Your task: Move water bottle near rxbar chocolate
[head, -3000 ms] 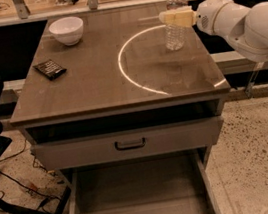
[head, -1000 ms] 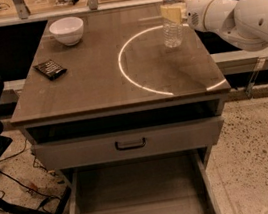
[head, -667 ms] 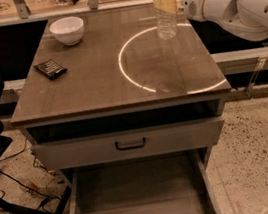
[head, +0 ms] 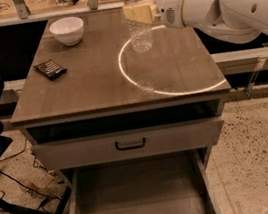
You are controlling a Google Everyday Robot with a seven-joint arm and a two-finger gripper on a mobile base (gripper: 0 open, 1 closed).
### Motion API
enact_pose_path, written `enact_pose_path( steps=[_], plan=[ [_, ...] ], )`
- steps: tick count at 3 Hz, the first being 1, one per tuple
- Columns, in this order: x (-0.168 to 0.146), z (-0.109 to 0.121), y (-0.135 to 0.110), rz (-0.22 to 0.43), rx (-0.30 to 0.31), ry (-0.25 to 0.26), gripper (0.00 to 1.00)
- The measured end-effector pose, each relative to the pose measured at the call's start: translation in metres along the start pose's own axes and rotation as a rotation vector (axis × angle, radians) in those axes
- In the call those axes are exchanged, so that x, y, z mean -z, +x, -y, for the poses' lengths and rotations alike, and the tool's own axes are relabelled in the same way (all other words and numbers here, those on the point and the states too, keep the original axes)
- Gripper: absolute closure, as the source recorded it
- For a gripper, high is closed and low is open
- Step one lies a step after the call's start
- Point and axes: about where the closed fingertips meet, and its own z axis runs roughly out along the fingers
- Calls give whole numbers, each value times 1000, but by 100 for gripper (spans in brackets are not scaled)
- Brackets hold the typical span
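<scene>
Three seconds ago the water bottle point(head: 141, 36) stood on the tabletop point(head: 94, 82) at the back right, inside the ring of light point(head: 120, 66), with my hand point(head: 138, 13) at its side. Since then I've had the hand clamp round the bottle's upper body, lift it off the surface and carry it leftward. It now hangs over the ring's back left edge. The arm point(head: 239, 1) has swung in with it, so more of its white casing stretches across the right rear of the tabletop. The gap between the bottle and the rxbar chocolate point(head: 50, 69) has narrowed, though they remain well apart.
</scene>
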Motion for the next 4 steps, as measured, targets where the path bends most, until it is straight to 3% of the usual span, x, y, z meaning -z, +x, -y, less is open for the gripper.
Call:
enact_pose_path(
  steps=[1,2,4],
  plan=[
    [-25,-70,27,-28,-36,-140,100],
    [-46,-115,41,-27,-48,-239,100],
    [-96,-192,34,35,-15,-413,100]
  ],
)
